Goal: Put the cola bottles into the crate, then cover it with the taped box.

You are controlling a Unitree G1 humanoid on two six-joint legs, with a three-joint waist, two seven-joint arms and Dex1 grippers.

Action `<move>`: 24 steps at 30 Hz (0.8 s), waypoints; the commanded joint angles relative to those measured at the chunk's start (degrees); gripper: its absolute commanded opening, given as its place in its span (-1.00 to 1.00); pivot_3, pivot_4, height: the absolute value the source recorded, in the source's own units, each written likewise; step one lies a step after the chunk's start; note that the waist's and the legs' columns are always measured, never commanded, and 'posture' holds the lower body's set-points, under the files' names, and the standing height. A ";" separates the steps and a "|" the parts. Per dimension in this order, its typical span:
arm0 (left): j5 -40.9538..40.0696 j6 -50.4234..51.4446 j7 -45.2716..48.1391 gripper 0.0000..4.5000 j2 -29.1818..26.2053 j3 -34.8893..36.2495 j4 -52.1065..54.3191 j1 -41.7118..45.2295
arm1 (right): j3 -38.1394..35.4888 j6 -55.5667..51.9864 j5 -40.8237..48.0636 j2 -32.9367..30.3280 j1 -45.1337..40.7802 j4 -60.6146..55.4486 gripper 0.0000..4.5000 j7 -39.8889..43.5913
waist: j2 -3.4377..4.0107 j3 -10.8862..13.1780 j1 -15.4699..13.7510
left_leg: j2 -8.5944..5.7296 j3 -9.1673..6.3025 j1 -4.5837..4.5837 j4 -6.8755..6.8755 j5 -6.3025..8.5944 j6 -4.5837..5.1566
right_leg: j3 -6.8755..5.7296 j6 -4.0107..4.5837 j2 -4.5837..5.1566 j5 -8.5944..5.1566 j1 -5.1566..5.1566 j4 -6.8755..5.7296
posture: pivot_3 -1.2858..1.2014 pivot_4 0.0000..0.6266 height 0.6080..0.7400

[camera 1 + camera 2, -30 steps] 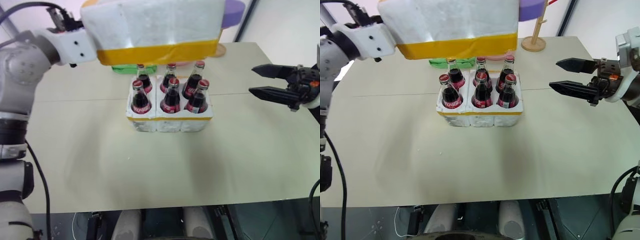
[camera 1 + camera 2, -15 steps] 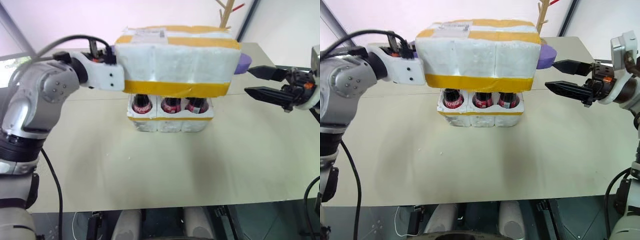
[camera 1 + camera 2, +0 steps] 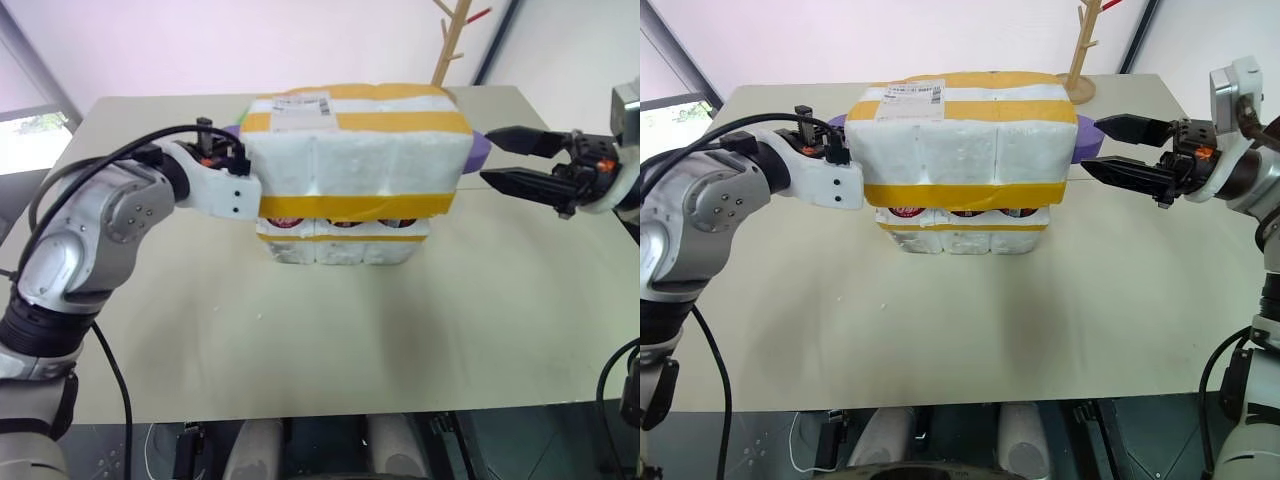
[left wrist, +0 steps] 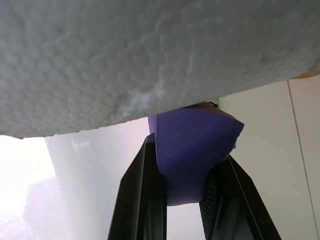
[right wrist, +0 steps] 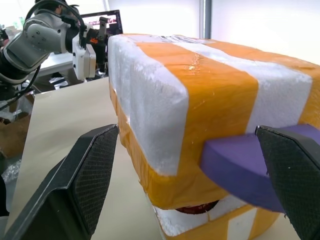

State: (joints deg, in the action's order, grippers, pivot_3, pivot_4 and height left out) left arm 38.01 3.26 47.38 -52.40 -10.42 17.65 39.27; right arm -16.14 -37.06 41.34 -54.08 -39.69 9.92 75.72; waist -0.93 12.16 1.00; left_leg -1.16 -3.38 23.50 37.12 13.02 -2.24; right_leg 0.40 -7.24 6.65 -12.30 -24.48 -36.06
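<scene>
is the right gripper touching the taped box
Apart. In the right eye view the open right gripper hangs beside the taped box, bare gap between; its wrist view shows both fingers clear of the foam.

Beige table [image 3: 300, 340], pale wall behind, wooden rack [image 3: 455, 35] at far edge.

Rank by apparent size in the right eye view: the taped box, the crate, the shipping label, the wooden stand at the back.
1. Taped box, by far the largest.
2. Crate, though the box hides its upper part.
3 and 4. Shipping label and wooden stand look alike in size; the stand is farther away and cut off at the picture's edge, so unranked.
</scene>
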 commanded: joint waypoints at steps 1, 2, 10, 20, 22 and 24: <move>2.28 -3.32 -2.05 -0.88 -1.92 1.24 1.35 -1.10 | -0.72 2.21 -1.24 -1.43 0.03 0.72 1.00 1.12 | 0.00 0.00 0.12 | 0.00 0.01 0.00 0.00 0.00 0.00 | 0.01 0.00 0.00 0.00 0.00 0.00 | 0.03 -0.52 1.00; 3.18 -4.02 -3.19 -0.88 -2.09 1.36 1.54 -1.94 | -1.07 2.30 -1.28 -2.06 0.66 0.89 1.00 1.91 | 0.00 0.00 0.11 | 0.00 0.00 0.00 0.00 0.00 0.00 | 0.01 0.00 0.00 0.00 0.00 0.00 | 0.03 -0.52 1.00; 7.36 -5.85 -8.63 -0.88 -2.06 2.36 1.51 -8.22 | -3.13 1.14 0.16 -5.70 4.17 -1.05 1.00 5.34 | 0.00 0.00 0.26 | 0.00 0.02 -0.05 0.00 0.01 0.01 | 0.03 0.00 0.00 0.00 0.00 -0.02 | 0.03 -0.52 1.00; 10.47 -8.50 -11.52 -0.88 -0.94 0.40 -1.22 -6.73 | -3.57 2.17 -0.04 -6.94 8.22 -4.06 1.00 7.05 | 0.00 0.00 0.11 | 0.01 0.03 -0.05 0.01 0.01 0.02 | 0.04 0.00 -0.01 0.00 0.01 -0.02 | 0.03 -0.52 1.00; 11.10 -9.40 -11.86 -0.88 -1.11 0.35 -1.69 -6.95 | -3.66 2.52 -0.19 -6.86 8.83 -4.35 1.00 6.85 | 0.00 0.00 0.13 | 0.01 0.03 -0.06 0.01 0.01 0.02 | 0.05 0.00 -0.01 0.00 0.01 -0.02 | 0.03 -0.52 1.00; 12.04 -10.58 -12.72 -0.88 -1.29 0.23 -2.52 -7.06 | -3.91 2.35 0.06 -6.73 9.25 -4.62 1.00 6.37 | 0.00 0.00 0.09 | 0.01 0.03 -0.06 0.01 0.01 0.02 | 0.05 0.00 -0.01 0.00 0.01 -0.02 | 0.03 -0.52 1.00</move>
State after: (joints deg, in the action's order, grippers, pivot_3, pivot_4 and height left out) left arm 48.67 -5.95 35.25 -52.64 -10.16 15.40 32.00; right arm -17.54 -35.55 40.76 -59.73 -29.97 7.30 82.32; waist -0.93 12.15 1.09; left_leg -1.15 -3.35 23.45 37.13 13.03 -2.22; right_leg 0.45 -7.24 6.64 -12.30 -24.47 -36.08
